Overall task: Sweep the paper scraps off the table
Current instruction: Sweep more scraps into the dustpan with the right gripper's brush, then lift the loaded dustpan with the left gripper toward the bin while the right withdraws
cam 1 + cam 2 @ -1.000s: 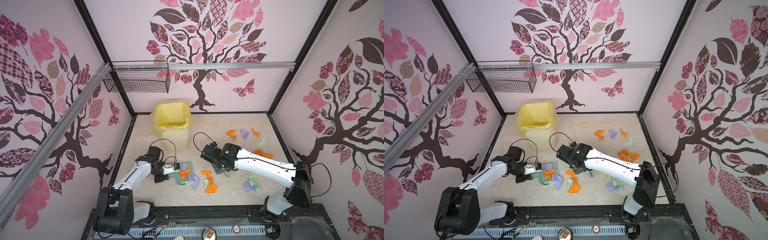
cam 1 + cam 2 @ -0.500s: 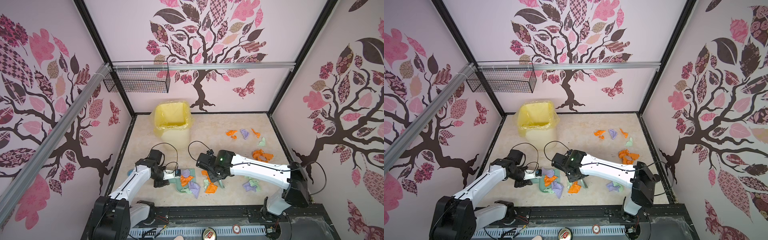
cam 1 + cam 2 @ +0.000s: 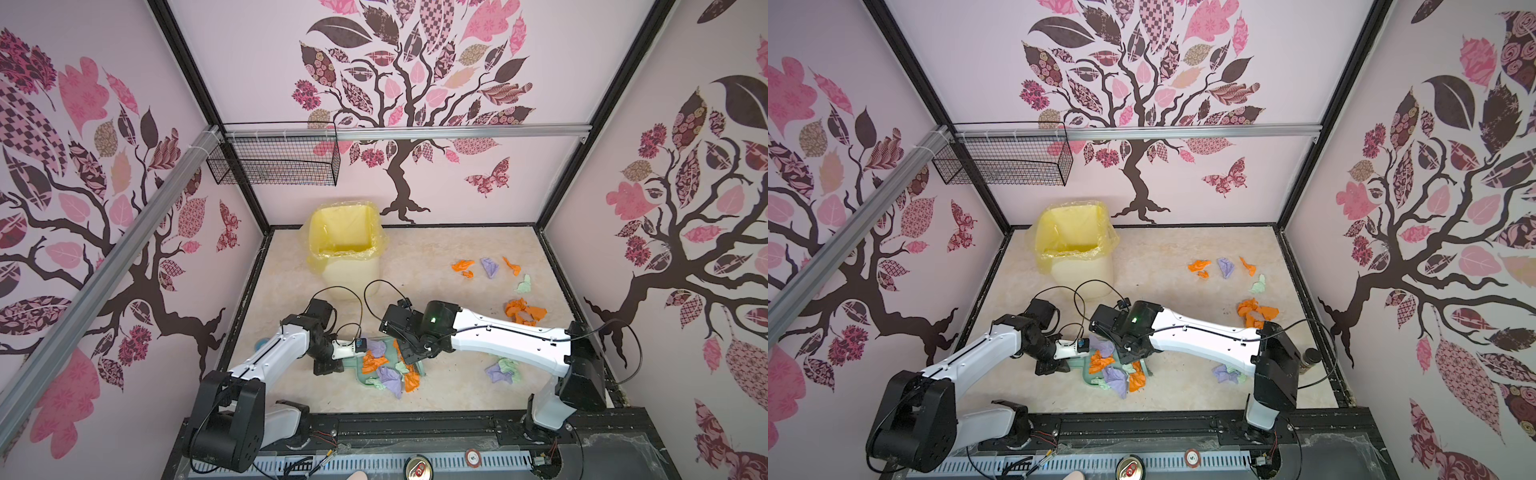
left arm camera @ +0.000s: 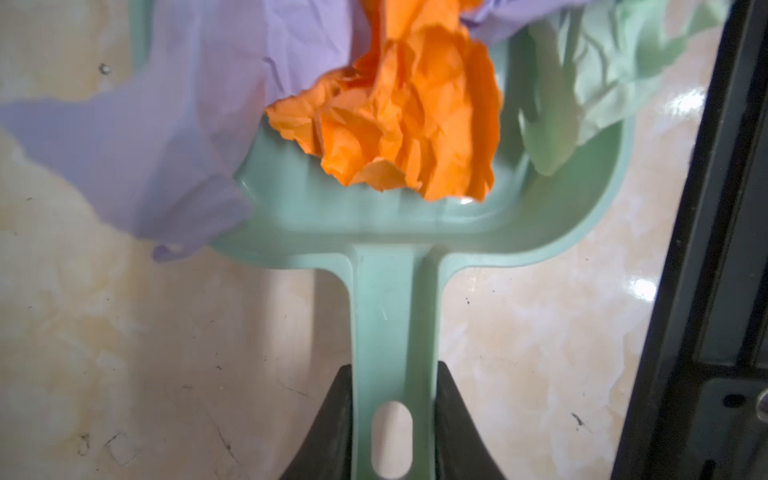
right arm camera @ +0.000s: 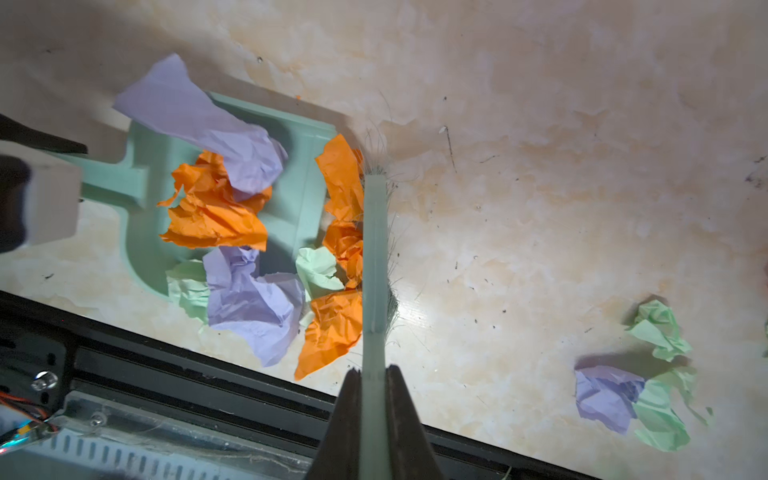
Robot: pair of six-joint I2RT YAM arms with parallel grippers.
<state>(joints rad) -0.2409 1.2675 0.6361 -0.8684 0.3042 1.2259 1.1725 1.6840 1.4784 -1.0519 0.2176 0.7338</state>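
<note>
Left gripper clamps the dustpan, right gripper the brush; one heap of paper scraps is half in, three clusters lie unswept on the counter.

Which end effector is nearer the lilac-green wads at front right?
Right. The right end effector holds the brush between dustpan and wads; left end effector grips the handle beyond the dustpan.

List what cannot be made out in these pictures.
Left wrist view: the edge cuts off the dustpan handle's end.
Both top views: scraps and the right gripper cover the dustpan's mouth.
Right wrist view: the brush back hides most bristles.
</note>
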